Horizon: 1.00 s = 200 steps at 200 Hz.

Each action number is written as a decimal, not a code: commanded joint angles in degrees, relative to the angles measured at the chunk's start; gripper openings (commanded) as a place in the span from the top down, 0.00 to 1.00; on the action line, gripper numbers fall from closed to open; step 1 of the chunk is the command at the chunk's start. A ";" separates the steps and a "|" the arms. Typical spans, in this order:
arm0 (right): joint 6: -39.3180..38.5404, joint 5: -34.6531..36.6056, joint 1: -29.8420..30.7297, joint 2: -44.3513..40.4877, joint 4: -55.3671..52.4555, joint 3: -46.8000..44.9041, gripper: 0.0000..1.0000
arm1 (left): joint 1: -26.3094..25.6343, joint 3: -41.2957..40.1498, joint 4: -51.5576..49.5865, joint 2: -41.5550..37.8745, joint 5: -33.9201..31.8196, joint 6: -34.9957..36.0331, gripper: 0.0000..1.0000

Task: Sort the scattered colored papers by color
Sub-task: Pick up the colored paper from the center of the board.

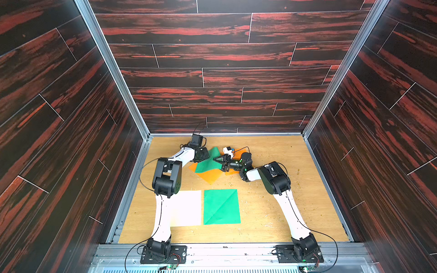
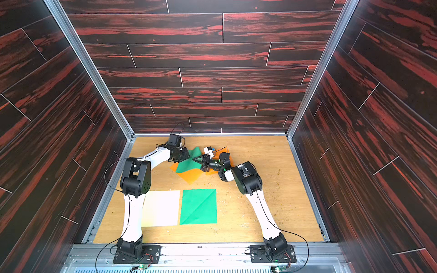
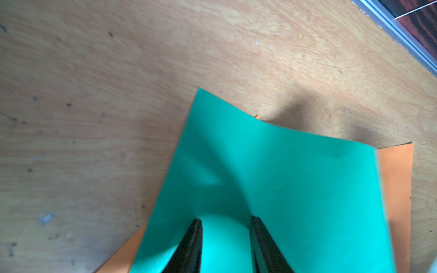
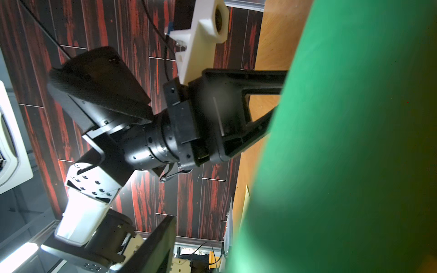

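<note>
Closest to the camera in both top views, the cream-white sheet [image 1: 186, 208] lies flat on the desk [image 1: 272, 212]. Its left part is hidden under the left arm [image 1: 163, 212]. At its 3 o'clock, just beside it, is the flat green sheet [image 1: 221, 206] with a diagonal crease.

Up at 12 o'clock from those two is the messy pile. On its 9 o'clock side the left pincer [image 3: 224, 218] sits on the buckled green sheet [image 1: 208, 164]. The left wrist view shows its fingers a narrow gap apart, tips on the paper with a little hump of green between them, so it's not clamped.

That green one lies on an orange sheet [image 1: 209, 177], whose corners poke out at 6 and 9 o'clock. The right pincer [image 1: 216, 160] lies low, pointing toward 9 o'clock, over the green sheet's 3 o'clock side. The paper there curls up right in front of its wrist camera. That pincer is open and not gripping anything, though I honestly can't tell how wide. A second orange sheet [image 1: 233, 172] peeks out beneath the right arm [image 1: 248, 173].
</note>
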 commanded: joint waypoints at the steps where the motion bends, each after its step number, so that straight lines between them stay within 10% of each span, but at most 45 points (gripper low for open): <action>1: 2.55 -0.52 0.51 0.09 4.08 0.31 0.30 | -0.08 -1.56 -3.51 3.24 0.72 0.15 0.62; 114: -27.40 7.12 -0.89 -9.70 -36.71 -1.63 0.45 | -0.06 -1.74 -3.79 2.60 0.55 0.61 0.62; 200: -29.89 10.80 -1.85 -11.43 -49.26 -0.34 0.61 | -0.08 -3.64 -1.44 1.56 0.64 -0.13 0.63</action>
